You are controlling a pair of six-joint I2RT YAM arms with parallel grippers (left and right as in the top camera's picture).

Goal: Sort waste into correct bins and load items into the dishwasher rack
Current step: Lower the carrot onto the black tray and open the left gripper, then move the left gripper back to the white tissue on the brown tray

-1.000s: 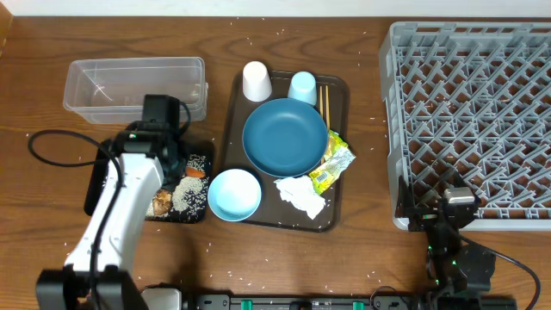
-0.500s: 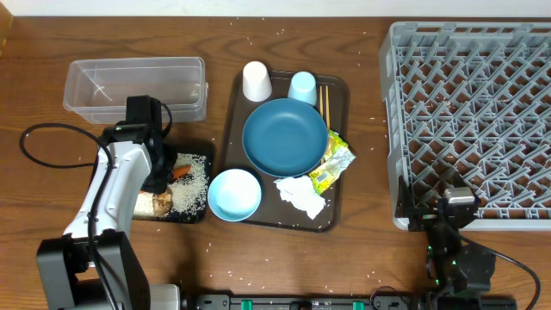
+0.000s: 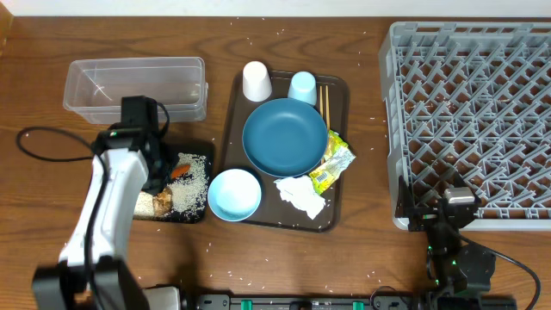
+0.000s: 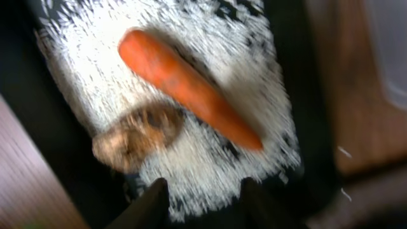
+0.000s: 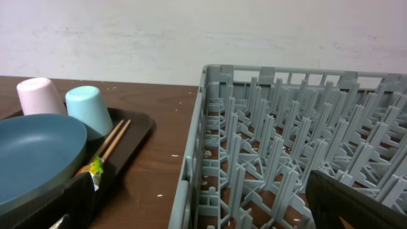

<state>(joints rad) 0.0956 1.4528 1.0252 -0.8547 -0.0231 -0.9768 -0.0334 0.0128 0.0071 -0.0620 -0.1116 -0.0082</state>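
My left gripper [image 3: 160,175] hovers open and empty over the black tray [image 3: 203,148]. In the left wrist view its open fingers [image 4: 205,200] are just short of the orange carrot [image 4: 191,86], which lies on white rice [image 4: 219,159] beside a brown food lump [image 4: 137,137]. The carrot [image 3: 178,170] shows from overhead too. The tissue [image 3: 300,195], foil wrapper [image 3: 331,164], blue plate [image 3: 285,136], bowl [image 3: 234,194], white cup [image 3: 256,82], light blue cup [image 3: 302,86] and chopsticks [image 3: 325,103] sit on the brown serving tray. My right gripper [image 3: 449,209] rests open and empty at the grey rack's [image 3: 473,120] near corner.
The clear tub [image 3: 136,86] stands empty behind the black tray. The brown serving tray [image 3: 232,103] lies between the bins and the rack. Loose rice grains are scattered on the wooden table. The right wrist view shows the rack wall [image 5: 197,159] close in front.
My left arm has swung left and back over the black tray, and the carrot now lies a little further left on the rice. The right arm has not moved.
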